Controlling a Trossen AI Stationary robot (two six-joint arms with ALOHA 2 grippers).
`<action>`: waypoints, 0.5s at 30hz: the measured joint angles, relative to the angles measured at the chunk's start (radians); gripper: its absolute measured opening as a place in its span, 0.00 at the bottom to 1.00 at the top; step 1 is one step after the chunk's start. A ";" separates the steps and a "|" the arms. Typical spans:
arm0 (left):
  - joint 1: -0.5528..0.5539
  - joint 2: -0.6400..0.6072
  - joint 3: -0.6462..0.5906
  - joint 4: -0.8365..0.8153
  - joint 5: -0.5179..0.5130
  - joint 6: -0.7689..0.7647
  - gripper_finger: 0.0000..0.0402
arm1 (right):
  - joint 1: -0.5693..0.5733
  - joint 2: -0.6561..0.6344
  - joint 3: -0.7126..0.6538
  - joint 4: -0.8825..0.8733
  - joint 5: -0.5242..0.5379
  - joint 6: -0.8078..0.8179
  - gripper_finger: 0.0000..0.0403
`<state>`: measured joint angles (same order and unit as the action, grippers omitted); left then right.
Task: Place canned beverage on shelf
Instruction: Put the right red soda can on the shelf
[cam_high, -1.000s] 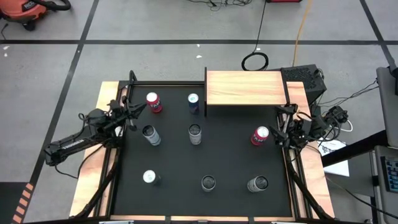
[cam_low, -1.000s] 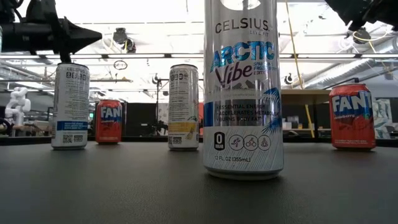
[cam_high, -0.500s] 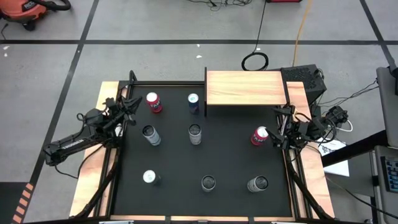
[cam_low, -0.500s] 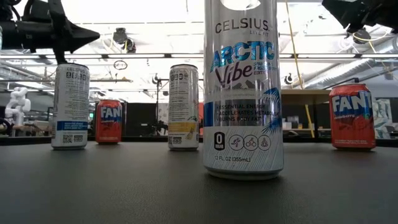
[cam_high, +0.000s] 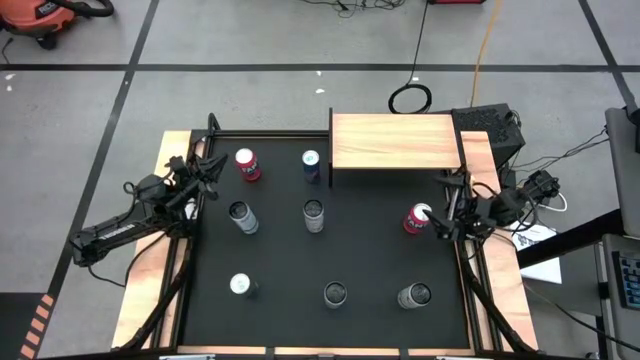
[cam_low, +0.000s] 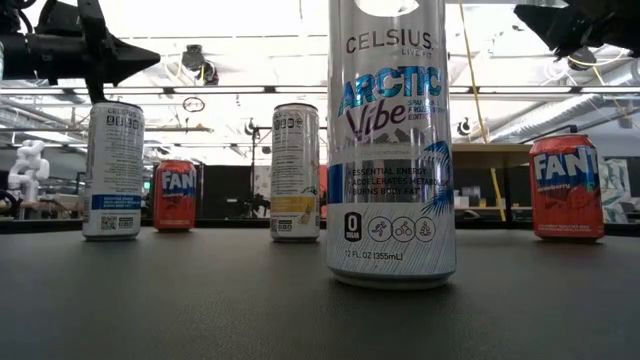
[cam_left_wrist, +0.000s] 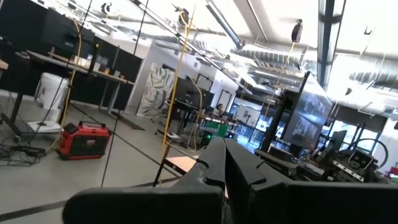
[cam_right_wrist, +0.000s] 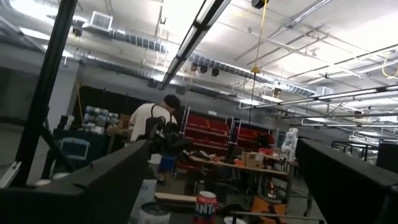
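While my right gripper (cam_high: 441, 212) hangs with jaws spread wide just beside the red can (cam_high: 417, 218) — upright on the mat's right side — I see the shelf (cam_high: 394, 141) lying crosswise along the far edge. My left gripper (cam_high: 207, 172) sits clenched shut, holding nothing.

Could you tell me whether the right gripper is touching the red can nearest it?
Cannot tell: in the high view the open right gripper sits right beside the red can, with no plain gap.

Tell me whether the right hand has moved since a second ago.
Yes. In the high view the right hand has crept toward the red can by the mat's right edge, closing the gap, jaws wide open. The can itself has stayed put.
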<state>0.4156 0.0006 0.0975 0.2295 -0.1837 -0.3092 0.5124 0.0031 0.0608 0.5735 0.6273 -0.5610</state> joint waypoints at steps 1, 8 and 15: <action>0.000 0.000 0.000 0.000 0.000 0.000 0.00 | 0.000 0.000 0.000 -0.010 0.000 0.000 0.97; 0.000 0.000 0.000 0.000 0.004 0.000 0.00 | 0.000 0.000 0.000 -0.031 0.000 0.000 0.97; 0.000 0.000 0.000 0.000 0.004 0.001 0.00 | 0.000 0.000 0.000 -0.030 0.000 -0.003 0.97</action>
<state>0.4156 0.0006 0.0975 0.2295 -0.1799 -0.3086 0.5122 0.0029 0.0605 0.5438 0.6273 -0.5636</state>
